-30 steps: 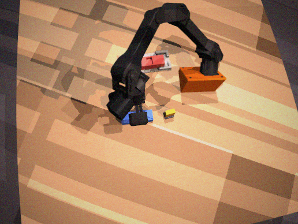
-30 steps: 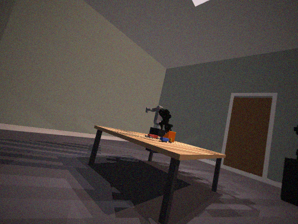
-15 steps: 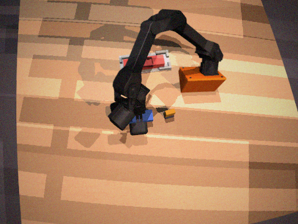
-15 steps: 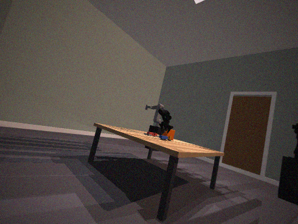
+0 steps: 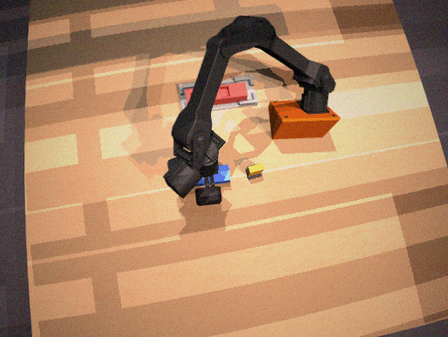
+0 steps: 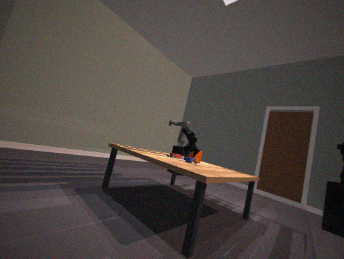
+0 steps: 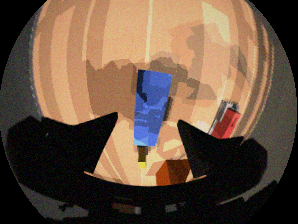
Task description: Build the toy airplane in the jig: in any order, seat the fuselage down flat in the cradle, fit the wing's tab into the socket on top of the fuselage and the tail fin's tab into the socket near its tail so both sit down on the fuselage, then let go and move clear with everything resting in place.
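Note:
The red fuselage point(image 5: 238, 92) point(image 6: 177, 155) point(image 7: 227, 124) lies lengthwise inside the grey jig point(image 5: 250, 103) point(image 7: 219, 117), with a recess showing in its top. The arm hides part of both in the top view. The blue wing point(image 5: 223, 174) point(image 6: 189, 159) point(image 7: 152, 107) lies on the table, apart from the jig. The small yellow tail fin point(image 5: 255, 169) point(image 6: 196, 161) point(image 7: 142, 164) lies just beyond one end of the wing. My gripper point(image 5: 209, 181) point(image 7: 148, 119) is open and empty above the wing, which shows between and beyond its fingertips in the wrist view.
The orange base block point(image 5: 304, 126) point(image 6: 198, 156) point(image 7: 171, 171) carries the arm and stands on the table point(image 5: 278, 269) point(image 6: 227, 174), right of the jig in the top view. The arm arches over the jig's left part in that view.

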Motion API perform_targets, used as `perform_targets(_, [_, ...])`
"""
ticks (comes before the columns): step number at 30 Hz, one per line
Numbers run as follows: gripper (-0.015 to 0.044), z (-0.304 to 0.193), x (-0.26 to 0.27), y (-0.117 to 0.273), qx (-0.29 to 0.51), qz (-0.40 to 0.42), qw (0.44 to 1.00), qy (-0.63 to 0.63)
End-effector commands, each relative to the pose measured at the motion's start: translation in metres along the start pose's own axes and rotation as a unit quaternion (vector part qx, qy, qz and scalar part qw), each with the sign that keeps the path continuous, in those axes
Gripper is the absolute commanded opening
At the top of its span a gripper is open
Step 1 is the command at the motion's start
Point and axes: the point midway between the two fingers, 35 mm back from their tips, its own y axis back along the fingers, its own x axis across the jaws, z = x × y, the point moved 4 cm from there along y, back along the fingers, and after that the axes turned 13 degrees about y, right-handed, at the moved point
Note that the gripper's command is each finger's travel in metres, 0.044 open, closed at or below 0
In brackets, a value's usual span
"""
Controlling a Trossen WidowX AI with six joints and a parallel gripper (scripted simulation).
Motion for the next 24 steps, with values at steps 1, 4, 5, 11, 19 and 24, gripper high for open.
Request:
perform_targets(1, [0.044, -0.002, 0.0, -0.006, 0.001, -0.003, 1.0, 0.004])
perform_targets(4, [0.044, -0.001, 0.0, -0.011, 0.001, -0.003, 1.0, 0.004])
perform_targets(5, [0.044, -0.001, 0.0, -0.013, 0.001, -0.003, 1.0, 0.004])
perform_targets(11, [0.044, -0.002, 0.0, -0.023, 0.001, -0.003, 1.0, 0.004])
perform_targets(19, [0.044, -0.002, 0.0, -0.035, 0.001, -0.004, 1.0, 0.004])
perform_targets(24, [0.0361, -0.002, 0.0, -0.036, 0.001, -0.004, 1.0, 0.004])
